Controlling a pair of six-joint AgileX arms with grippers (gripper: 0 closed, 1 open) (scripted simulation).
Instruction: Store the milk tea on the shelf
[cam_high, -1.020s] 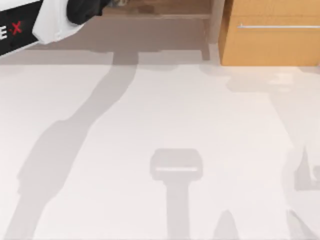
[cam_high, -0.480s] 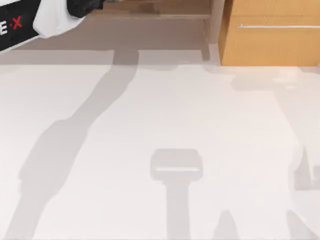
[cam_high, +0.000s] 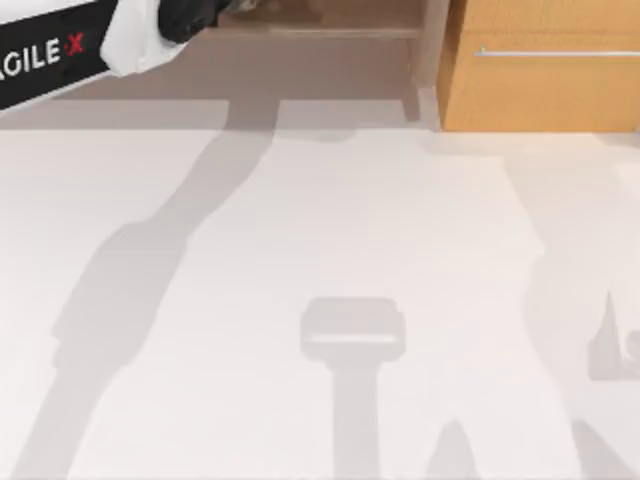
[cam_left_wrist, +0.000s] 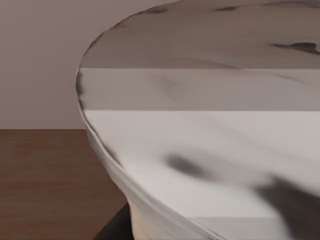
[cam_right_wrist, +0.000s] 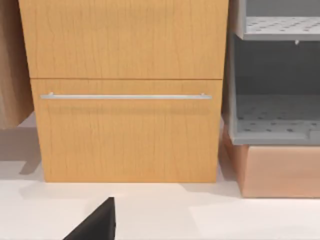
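Note:
My left arm reaches in from the top view's upper left, and its dark left gripper (cam_high: 186, 14) is at the mouth of the shelf (cam_high: 300, 70), a light-wood unit with a grey-brown recess and a pale side post (cam_high: 432, 50). In the left wrist view the white domed lid of the milk tea (cam_left_wrist: 210, 125) looms very close above a brown wooden board (cam_left_wrist: 45, 185). A dark finger (cam_left_wrist: 114, 229) lies against the cup's beige side, so the gripper is shut on it. A dark part of my right gripper (cam_right_wrist: 96, 223) faces the cabinet.
An orange-tan cabinet (cam_high: 540, 85) with a silver bar handle (cam_high: 555, 52) stands right of the shelf. Beside it, in the right wrist view, is a grey perforated rack (cam_right_wrist: 275, 117) on a pale wooden block (cam_right_wrist: 280, 170). The white table (cam_high: 320, 230) spreads in front.
My left arm has slid to the right along the table's far edge, bringing more of its lettering into view. Its long shadow on the table moved right too.

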